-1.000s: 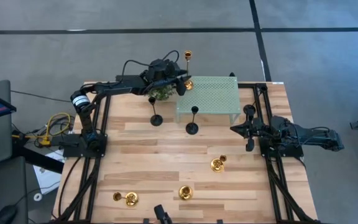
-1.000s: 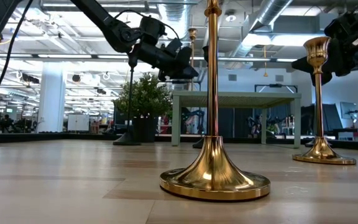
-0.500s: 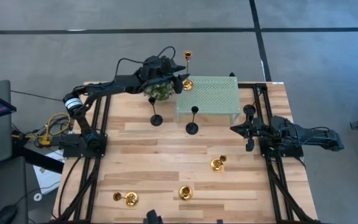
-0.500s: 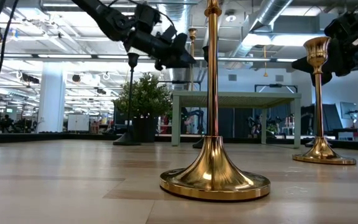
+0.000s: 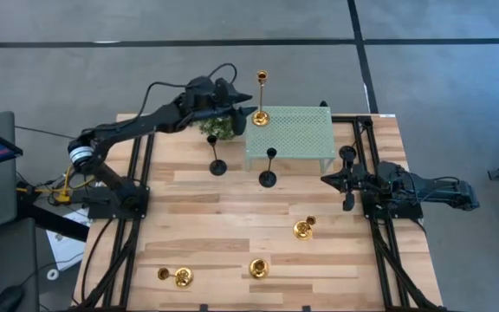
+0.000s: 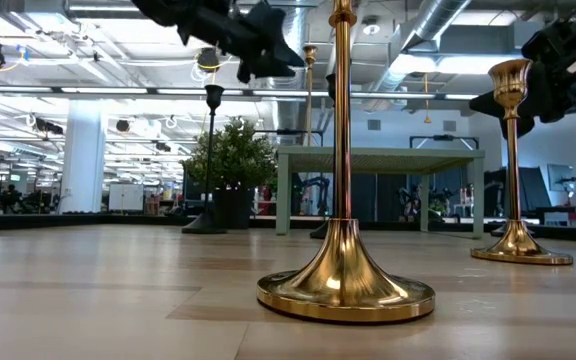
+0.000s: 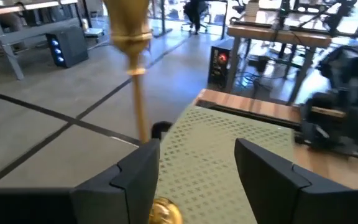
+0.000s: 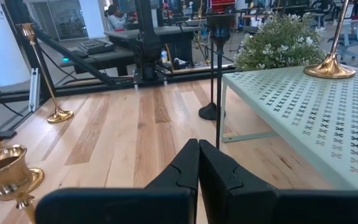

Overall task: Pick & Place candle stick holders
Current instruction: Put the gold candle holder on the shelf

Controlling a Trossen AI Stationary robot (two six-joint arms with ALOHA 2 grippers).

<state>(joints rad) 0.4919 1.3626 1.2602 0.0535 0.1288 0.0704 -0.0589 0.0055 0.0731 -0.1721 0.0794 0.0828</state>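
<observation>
A tall gold candle stick holder (image 5: 261,115) stands upright by its round base on the far left corner of the mint green stand (image 5: 297,137). My left gripper (image 5: 243,110) hovers open just left of it, above the plant and clear of the holder's stem (image 7: 138,93). Two black holders (image 5: 218,165) (image 5: 268,178) stand on the wood in front of the stand. Three gold holders (image 5: 303,228) (image 5: 259,268) (image 5: 180,277) stand nearer the front edge. My right gripper (image 5: 332,179) rests shut at the table's right side.
A bushy green plant (image 5: 223,128) sits under my left arm, beside the stand's left end. The stand's top is bare apart from the gold holder on its corner. Metal frames run along both sides of the table (image 5: 197,217).
My left gripper has risen and drawn back toward the table's left edge, away from the tall gold holder. The holder stays upright on the stand's corner.
</observation>
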